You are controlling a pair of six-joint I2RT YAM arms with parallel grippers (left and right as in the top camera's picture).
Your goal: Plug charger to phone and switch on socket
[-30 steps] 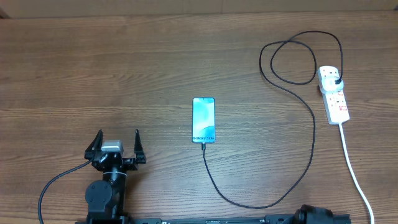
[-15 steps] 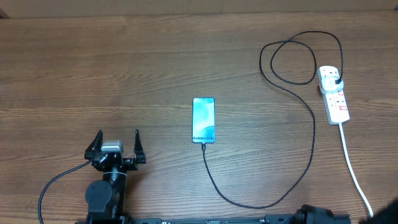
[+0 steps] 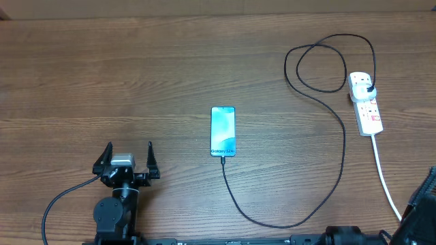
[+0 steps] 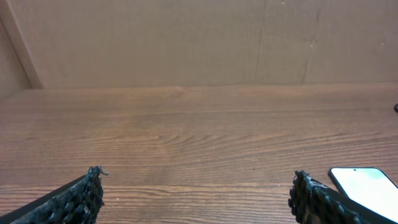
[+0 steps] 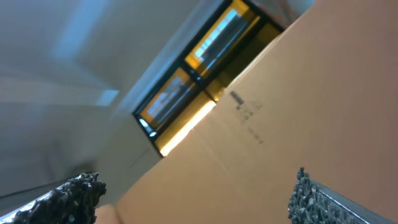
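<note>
The phone [image 3: 223,131] lies screen up at the table's middle, teal screen lit. The charger's black cable [image 3: 338,170] runs from its bottom edge, curves right and loops up to the white plug head [image 3: 368,89] seated in the white socket strip [image 3: 365,103] at the right. My left gripper [image 3: 127,154] is open and empty at the front left, well left of the phone; the phone's corner shows in the left wrist view [image 4: 368,187]. My right arm [image 3: 422,218] shows at the bottom right corner. The right gripper [image 5: 196,190] is open and empty, its camera tilted up at a cardboard wall.
The socket's thick white cord [image 3: 385,180] runs down toward the front right edge, close to my right arm. A cardboard wall [image 4: 199,43] stands along the table's far side.
My right arm has come into the overhead view at the bottom right corner. The left arm, phone, cable and socket have not moved.
</note>
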